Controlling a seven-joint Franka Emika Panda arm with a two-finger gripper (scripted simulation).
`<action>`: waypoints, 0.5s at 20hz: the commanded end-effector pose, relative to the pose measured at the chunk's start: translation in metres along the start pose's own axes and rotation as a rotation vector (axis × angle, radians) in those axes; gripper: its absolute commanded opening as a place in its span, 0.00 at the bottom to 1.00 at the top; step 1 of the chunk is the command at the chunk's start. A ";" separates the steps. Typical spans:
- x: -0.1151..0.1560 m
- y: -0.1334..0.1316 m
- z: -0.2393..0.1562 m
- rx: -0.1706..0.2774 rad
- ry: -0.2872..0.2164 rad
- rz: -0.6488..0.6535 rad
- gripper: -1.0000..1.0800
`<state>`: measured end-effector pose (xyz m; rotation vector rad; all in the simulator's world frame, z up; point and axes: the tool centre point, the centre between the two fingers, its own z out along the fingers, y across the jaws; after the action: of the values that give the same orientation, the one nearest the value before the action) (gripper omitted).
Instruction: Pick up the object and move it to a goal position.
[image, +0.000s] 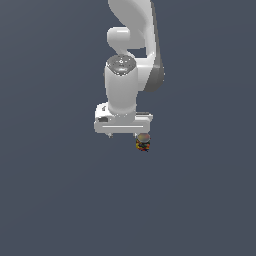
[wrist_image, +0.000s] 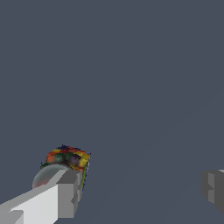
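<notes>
The object is a small jar (image: 143, 142) with a speckled red, yellow, blue and dark body and a greyish top. It stands on the dark floor just below the hand's end on the exterior view's right. My gripper (image: 123, 135) hangs pointing down, open and empty. In the wrist view the jar (wrist_image: 66, 158) sits right by one finger (wrist_image: 65, 197), which covers part of it. The other finger (wrist_image: 213, 189) is far off to the side. The jar is not in the middle of the gap (wrist_image: 140, 194). I cannot tell whether the near finger touches it.
The plain dark grey floor (image: 200, 200) fills both views. The white arm (image: 131, 45) rises above the hand in the exterior view. No goal marker shows.
</notes>
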<state>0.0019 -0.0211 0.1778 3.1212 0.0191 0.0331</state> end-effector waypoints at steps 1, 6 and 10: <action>0.000 0.000 0.000 0.000 0.000 0.000 0.96; 0.004 0.005 -0.001 0.010 0.009 0.035 0.96; 0.009 0.012 -0.003 0.020 0.018 0.067 0.96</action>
<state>0.0091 -0.0308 0.1802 3.1378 -0.0692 0.0573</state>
